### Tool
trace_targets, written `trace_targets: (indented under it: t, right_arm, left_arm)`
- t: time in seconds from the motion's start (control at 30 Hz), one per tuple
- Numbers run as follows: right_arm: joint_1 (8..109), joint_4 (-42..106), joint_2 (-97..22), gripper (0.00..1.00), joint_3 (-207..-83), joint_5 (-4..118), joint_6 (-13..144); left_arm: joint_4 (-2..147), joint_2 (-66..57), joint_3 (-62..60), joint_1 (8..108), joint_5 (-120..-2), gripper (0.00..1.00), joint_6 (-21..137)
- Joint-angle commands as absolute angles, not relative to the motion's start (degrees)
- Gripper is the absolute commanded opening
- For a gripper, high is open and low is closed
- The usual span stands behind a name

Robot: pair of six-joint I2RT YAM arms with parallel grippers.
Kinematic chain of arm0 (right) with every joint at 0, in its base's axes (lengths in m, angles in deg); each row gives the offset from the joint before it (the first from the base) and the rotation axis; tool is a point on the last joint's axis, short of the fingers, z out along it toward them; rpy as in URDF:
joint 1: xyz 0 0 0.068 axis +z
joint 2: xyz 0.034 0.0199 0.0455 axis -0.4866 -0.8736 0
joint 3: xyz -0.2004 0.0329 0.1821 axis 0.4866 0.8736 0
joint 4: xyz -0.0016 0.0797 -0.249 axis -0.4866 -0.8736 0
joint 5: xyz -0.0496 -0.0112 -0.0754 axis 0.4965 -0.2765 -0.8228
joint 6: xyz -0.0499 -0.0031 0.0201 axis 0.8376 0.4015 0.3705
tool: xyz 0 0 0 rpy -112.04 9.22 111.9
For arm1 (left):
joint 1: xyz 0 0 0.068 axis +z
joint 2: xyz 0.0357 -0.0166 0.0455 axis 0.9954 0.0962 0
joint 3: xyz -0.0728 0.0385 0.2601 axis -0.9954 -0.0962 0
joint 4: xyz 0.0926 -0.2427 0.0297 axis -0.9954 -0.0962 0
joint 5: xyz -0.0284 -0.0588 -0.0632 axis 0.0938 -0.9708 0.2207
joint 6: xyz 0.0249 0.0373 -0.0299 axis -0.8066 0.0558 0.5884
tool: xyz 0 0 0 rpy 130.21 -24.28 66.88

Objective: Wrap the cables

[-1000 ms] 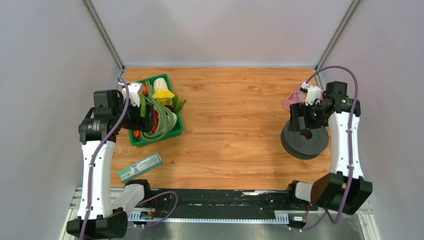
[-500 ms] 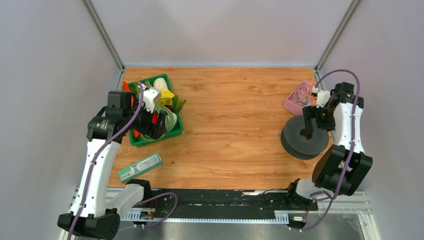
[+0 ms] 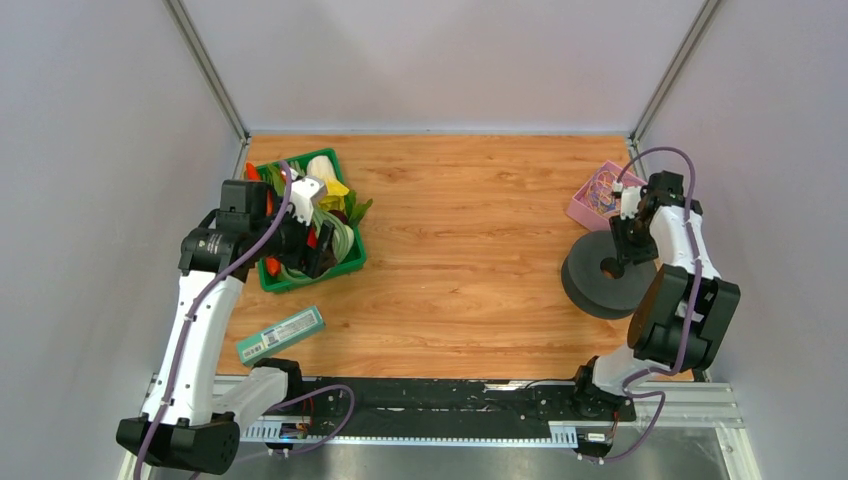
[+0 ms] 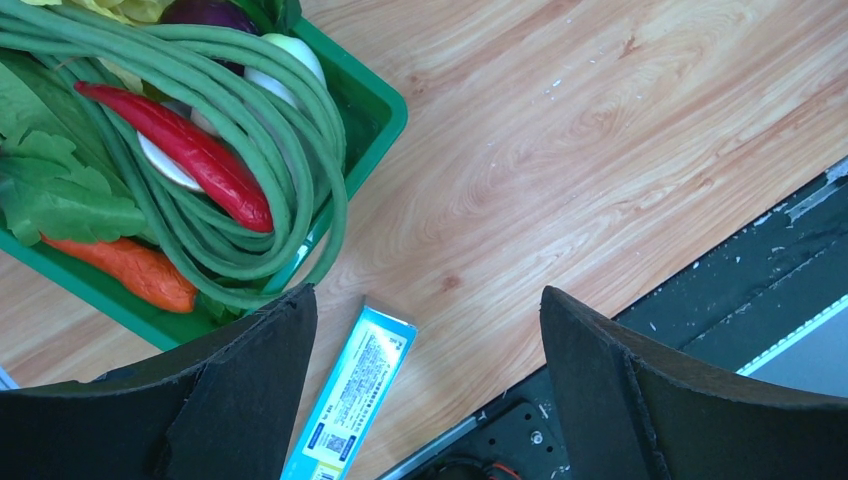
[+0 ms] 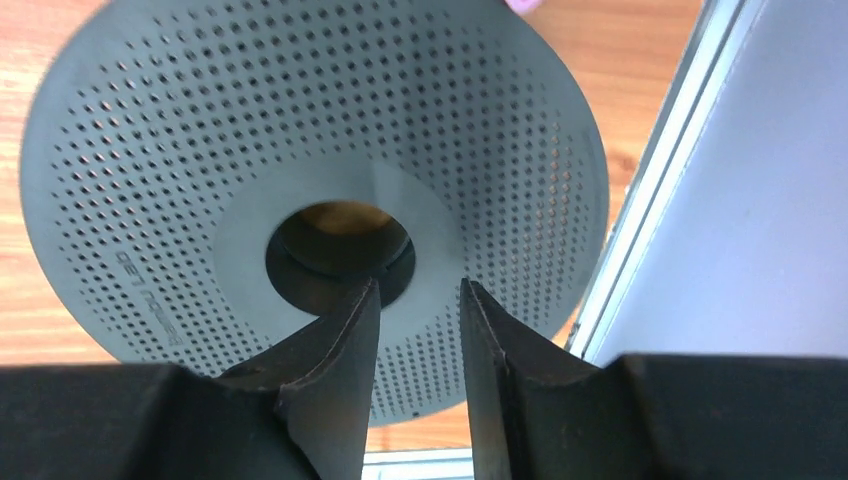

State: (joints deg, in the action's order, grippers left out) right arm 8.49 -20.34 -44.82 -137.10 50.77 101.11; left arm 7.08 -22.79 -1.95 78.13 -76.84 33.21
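One green tray (image 3: 340, 270), one blue packet (image 3: 281, 334), one grey spool (image 3: 590, 285), one pink box (image 3: 578, 212) of cables (image 3: 603, 190) too small to count.

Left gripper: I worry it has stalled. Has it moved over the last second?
Yes. The left gripper has shifted right across the green basket, from over its left half toward its right rim.

A wood-grain table (image 3: 460, 220) carries 4 things: a green basket (image 3: 310, 278) of vegetables at far left, a flat blue-green packet (image 3: 281, 334) near the front left, a grey perforated spool (image 3: 590, 285) at right, and a pink tray (image 3: 583, 208) just beyond it
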Motion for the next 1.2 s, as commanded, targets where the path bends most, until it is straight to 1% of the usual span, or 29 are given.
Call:
trace_targets:
  t: [0.0,0.07,0.1,0.2,0.33,0.6,0.63,0.9,1.07,1.17]
  right_arm:
    - [11.0,-15.9,-46.2,0.38,-135.6,50.6,99.5]
    - [12.0,-14.9,-47.6,0.38,-134.4,50.7,99.6]
    - [12.5,-14.3,-48.2,0.36,-133.9,50.5,99.6]
    - [13.6,-14.1,-50.2,0.33,-133.1,50.8,99.5]
    - [16.4,-16.4,-49.6,0.33,-132.9,55.8,100.0]
    - [28.8,-19.0,-47.1,0.34,-132.2,60.1,98.5]
    - [32.0,-19.2,-47.1,0.34,-132.6,61.2,98.0]
    - [45.9,-19.5,-50.5,0.35,-137.9,64.5,94.3]
    - [51.8,-20.4,-53.7,0.36,-142.6,66.1,92.2]
    - [52.8,-21.6,-53.9,0.36,-145.6,67.9,91.0]
  left_arm:
    - [8.6,-22.6,-2.0,77.8,-77.7,0.89,32.3]
    - [8.7,-22.4,-1.9,77.8,-77.8,0.89,32.5]
    - [8.8,-22.3,-1.8,77.8,-77.7,0.89,32.8]
    - [9.3,-22.2,-1.8,77.8,-77.7,0.89,33.1]
    - [9.1,-22.1,-1.2,77.8,-78.1,0.89,33.1]
    - [9.4,-21.3,-1.0,77.8,-78.5,0.89,33.7]
    - [9.4,-21.4,-1.0,77.8,-78.6,0.89,33.7]
    - [9.3,-21.2,-1.5,77.8,-79.7,0.89,34.0]
    - [9.3,-20.5,-1.5,77.9,-79.7,0.89,34.1]
    - [9.3,-20.0,-1.0,77.8,-80.2,0.88,34.2]
